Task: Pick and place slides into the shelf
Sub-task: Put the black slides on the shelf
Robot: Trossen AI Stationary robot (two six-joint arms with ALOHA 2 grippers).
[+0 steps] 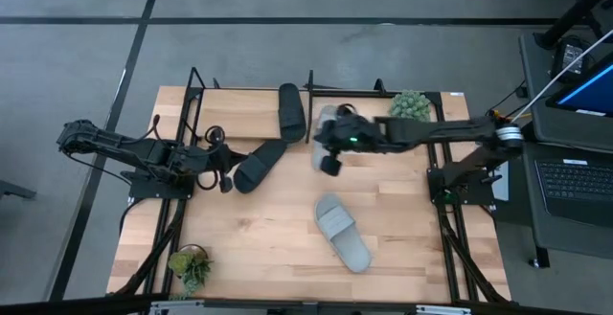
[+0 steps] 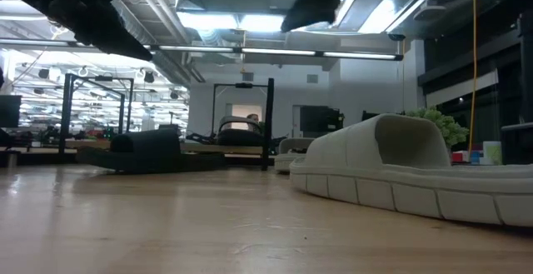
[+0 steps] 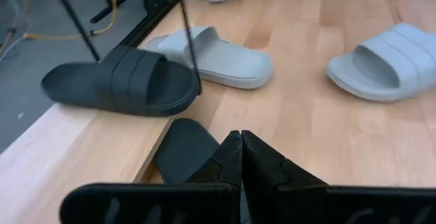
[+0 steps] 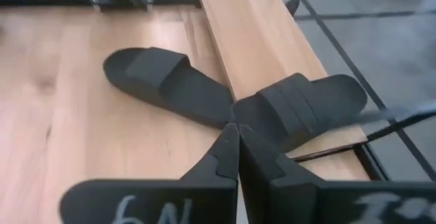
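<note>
In the high view, one black slide (image 1: 290, 112) lies on the shelf (image 1: 230, 104), near the right end of its wooden board. The other black slide (image 1: 259, 165) lies flat on the table in front of the shelf. One pale grey slide (image 1: 326, 121) sits at the shelf's right end, partly hidden under my right arm. The second grey slide (image 1: 343, 232) lies mid-table and looms at the right of the low view (image 2: 400, 166). My left gripper (image 1: 226, 179) (image 3: 240, 142) is shut, above the near end of the black slide (image 3: 184, 149) on the table. My right gripper (image 1: 326, 154) (image 4: 237, 132) is shut, raised right of the shelf.
Small green potted plants stand at the far right (image 1: 410, 104) and the near left (image 1: 192, 262) of the table. Thin black shelf rods (image 3: 191, 40) rise around the board (image 4: 266, 33). Bare tabletop lies between the two slides on the table and toward the near edge.
</note>
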